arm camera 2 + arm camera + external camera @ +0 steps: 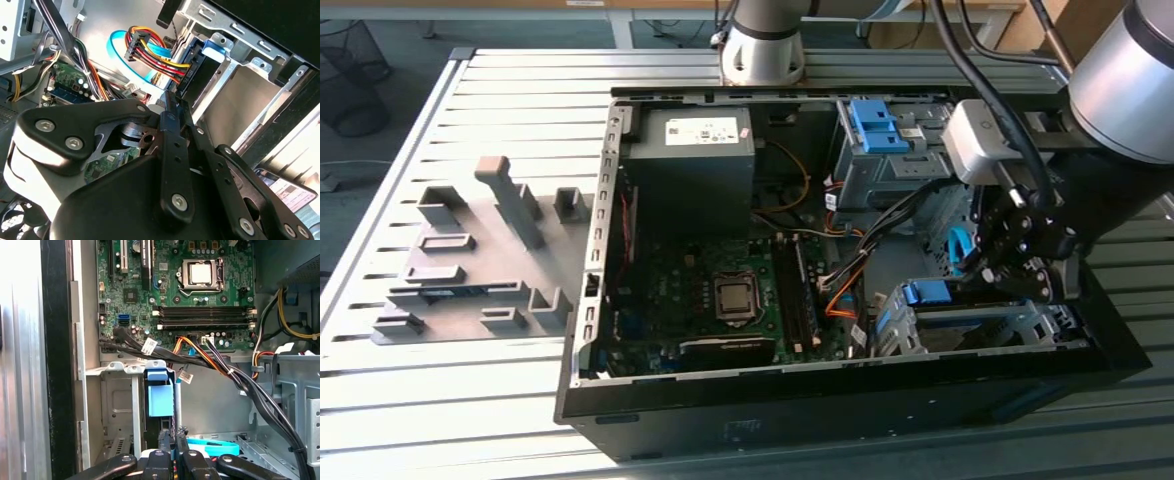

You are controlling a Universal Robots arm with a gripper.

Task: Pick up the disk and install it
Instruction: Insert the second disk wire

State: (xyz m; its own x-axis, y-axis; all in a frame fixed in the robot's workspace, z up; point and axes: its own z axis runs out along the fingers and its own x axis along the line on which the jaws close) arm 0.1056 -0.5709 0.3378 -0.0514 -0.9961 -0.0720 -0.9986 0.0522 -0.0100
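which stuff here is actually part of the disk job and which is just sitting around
Job: the disk, in the drive cage; the hand next to it.
Lying about: grey blocks on the table; power supply; motherboard; second blue bracket.

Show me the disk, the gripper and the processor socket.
disk [160, 397]: first wrist view, on its blue bracket tab.
gripper [172, 457]: first wrist view, between the black fingertips.
processor socket [735, 297]: exterior view, on the metal centre.

Black screw-studded pincer [1027, 262] on a silver arm [1125, 85]
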